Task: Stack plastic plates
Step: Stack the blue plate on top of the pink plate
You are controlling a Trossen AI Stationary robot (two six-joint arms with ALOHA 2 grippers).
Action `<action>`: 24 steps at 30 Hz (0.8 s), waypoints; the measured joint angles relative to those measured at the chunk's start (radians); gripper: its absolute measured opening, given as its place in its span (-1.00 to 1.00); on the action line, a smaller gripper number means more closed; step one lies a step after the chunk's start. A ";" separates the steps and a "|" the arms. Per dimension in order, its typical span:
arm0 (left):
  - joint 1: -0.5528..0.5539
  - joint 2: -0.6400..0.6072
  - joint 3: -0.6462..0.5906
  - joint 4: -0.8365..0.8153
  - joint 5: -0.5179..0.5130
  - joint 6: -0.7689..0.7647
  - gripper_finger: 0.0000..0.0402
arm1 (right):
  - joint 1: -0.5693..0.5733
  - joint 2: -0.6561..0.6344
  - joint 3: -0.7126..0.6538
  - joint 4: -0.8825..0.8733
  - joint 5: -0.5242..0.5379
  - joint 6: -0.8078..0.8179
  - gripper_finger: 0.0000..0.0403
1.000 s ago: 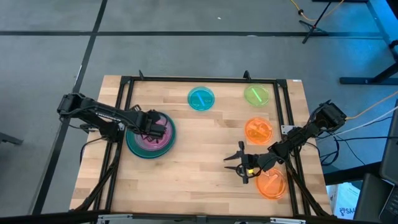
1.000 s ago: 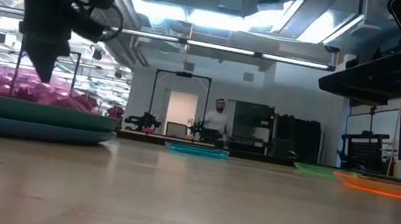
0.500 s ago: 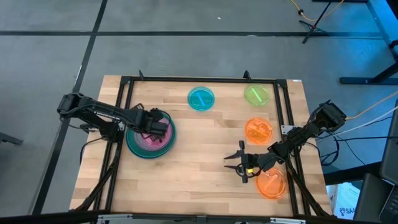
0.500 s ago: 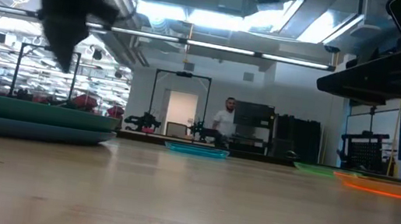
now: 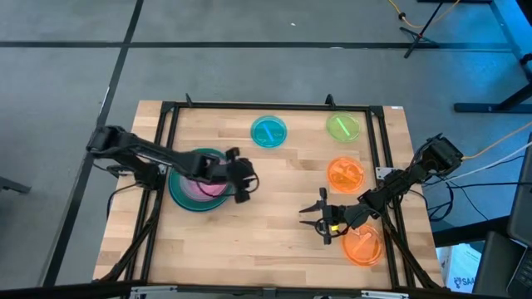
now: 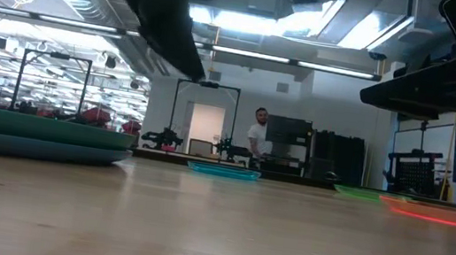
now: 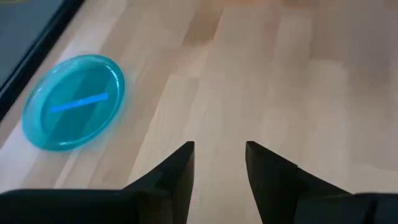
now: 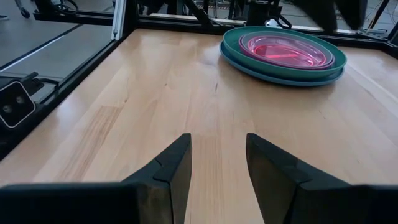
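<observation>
The left gripper (image 5: 246,178), which had hung over the stack of plates (image 5: 188,194) a second earlier, moved off it toward the table's middle and ended above bare wood just beside the stack's rim, fingers (image 7: 180,167) apart and empty. The pink plate (image 5: 202,188) it had held tilted now lay flat atop the stack, and in the room behind, a person (image 6: 256,134) shifted slightly

The wooden counter (image 5: 266,224) stands on a grey floor (image 5: 249,50). Behind it, bright ceiling lights (image 6: 251,24), a doorway (image 6: 204,129) and a person (image 6: 256,136).
</observation>
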 joint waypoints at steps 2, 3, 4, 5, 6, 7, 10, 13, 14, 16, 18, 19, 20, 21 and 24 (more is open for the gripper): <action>0.026 0.059 0.000 0.037 0.013 0.048 -0.32 | 0.000 0.000 0.000 0.000 0.007 0.000 -0.29; 0.044 0.089 0.000 0.049 0.024 0.075 -0.32 | 0.000 0.000 0.000 0.000 0.013 0.000 -0.29; 0.062 0.118 0.000 0.063 0.036 0.100 -0.32 | 0.000 0.000 0.000 -0.001 0.016 0.000 -0.29; 0.082 0.143 0.000 0.075 0.048 0.123 -0.32 | 0.000 0.000 0.000 -0.001 0.020 -0.001 -0.29; 0.103 0.166 0.000 0.082 0.057 0.145 -0.32 | 0.000 0.000 0.000 -0.001 0.023 -0.001 -0.29; 0.128 0.190 0.004 0.082 0.063 0.161 -0.32 | 0.000 0.000 0.000 -0.001 0.024 -0.001 -0.29; 0.197 0.253 0.038 0.083 0.075 0.218 -0.32 | 0.000 0.000 0.000 -0.002 0.033 -0.003 -0.29; 0.258 0.306 0.088 0.084 0.080 0.293 -0.32 | 0.000 0.000 0.000 -0.004 0.033 -0.014 -0.29; 0.276 0.321 0.105 0.080 0.082 0.321 -0.32 | 0.000 0.000 0.000 -0.004 0.034 -0.021 -0.29; 0.312 0.347 0.141 0.079 0.091 0.366 -0.32 | 0.000 0.000 0.000 -0.010 0.041 -0.024 -0.29; 0.351 0.371 0.168 0.075 0.132 0.391 -0.32 | 0.000 0.000 0.000 -0.018 0.051 -0.024 -0.29; 0.371 0.382 0.181 0.076 0.153 0.400 -0.32 | 0.000 0.000 0.000 -0.024 0.057 -0.024 -0.29; 0.390 0.396 0.191 0.076 0.173 0.415 -0.32 | 0.000 0.000 -0.001 -0.030 0.062 -0.024 -0.29; 0.405 0.409 0.201 0.075 0.183 0.434 -0.32 | 0.000 0.000 -0.001 -0.033 0.067 -0.024 -0.29; 0.446 0.444 0.226 0.075 0.199 0.462 -0.32 | 0.000 0.000 -0.001 -0.033 0.079 -0.024 -0.29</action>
